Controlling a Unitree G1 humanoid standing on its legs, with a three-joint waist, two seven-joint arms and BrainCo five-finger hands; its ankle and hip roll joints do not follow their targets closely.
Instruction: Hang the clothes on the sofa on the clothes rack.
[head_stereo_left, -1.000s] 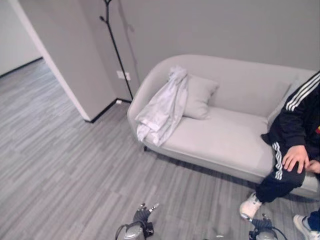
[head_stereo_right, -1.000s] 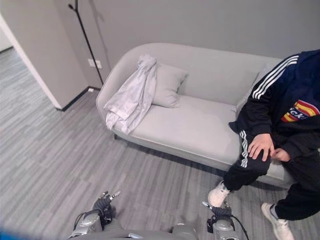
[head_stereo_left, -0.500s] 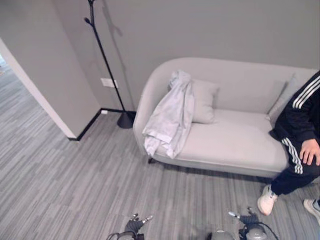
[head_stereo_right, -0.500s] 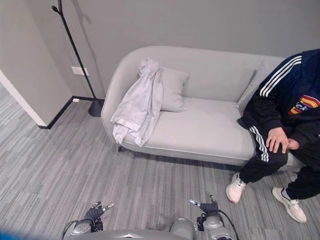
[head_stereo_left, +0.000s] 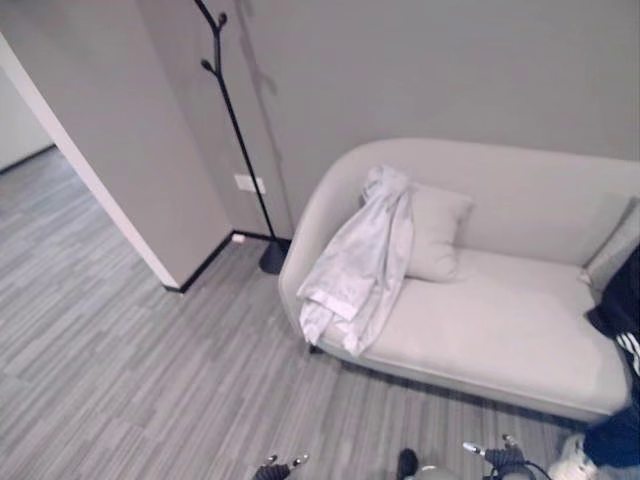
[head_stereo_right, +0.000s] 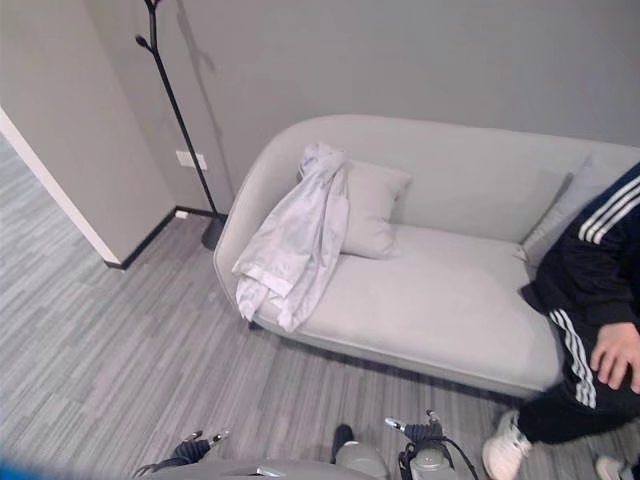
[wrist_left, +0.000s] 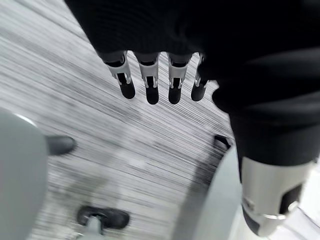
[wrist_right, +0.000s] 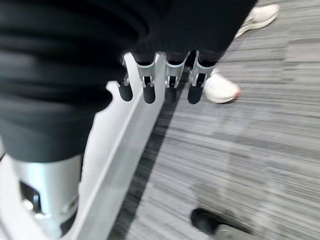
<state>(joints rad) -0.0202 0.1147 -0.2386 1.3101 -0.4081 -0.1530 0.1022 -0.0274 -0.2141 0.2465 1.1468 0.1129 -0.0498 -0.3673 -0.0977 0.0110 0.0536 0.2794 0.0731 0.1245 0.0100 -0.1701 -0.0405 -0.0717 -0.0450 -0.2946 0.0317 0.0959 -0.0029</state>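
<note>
A pale grey garment (head_stereo_left: 360, 262) hangs over the left arm and backrest of a light grey sofa (head_stereo_left: 480, 320), its lower end drooping past the seat's front edge. A thin black clothes rack (head_stereo_left: 238, 130) with short pegs stands on the floor just left of the sofa, against the wall. My left hand (wrist_left: 150, 82) hangs low over the floor with straight fingers, holding nothing. My right hand (wrist_right: 165, 80) also hangs low, fingers straight and empty. Both hands sit at the lower edge of the eye views, left hand (head_stereo_right: 195, 442) and right hand (head_stereo_right: 420, 432), well short of the sofa.
A person in a dark striped tracksuit (head_stereo_right: 595, 290) sits at the sofa's right end, a white shoe (head_stereo_right: 505, 455) on the floor. A cushion (head_stereo_left: 435, 235) lies beside the garment. A wall corner (head_stereo_left: 165, 280) juts out left of the rack. Grey plank floor (head_stereo_left: 150, 380) lies between me and the sofa.
The whole picture has shifted as the camera moved: sofa and rack now sit further right and lower, and the person has slid toward the right edge. Both hands still hang low.
</note>
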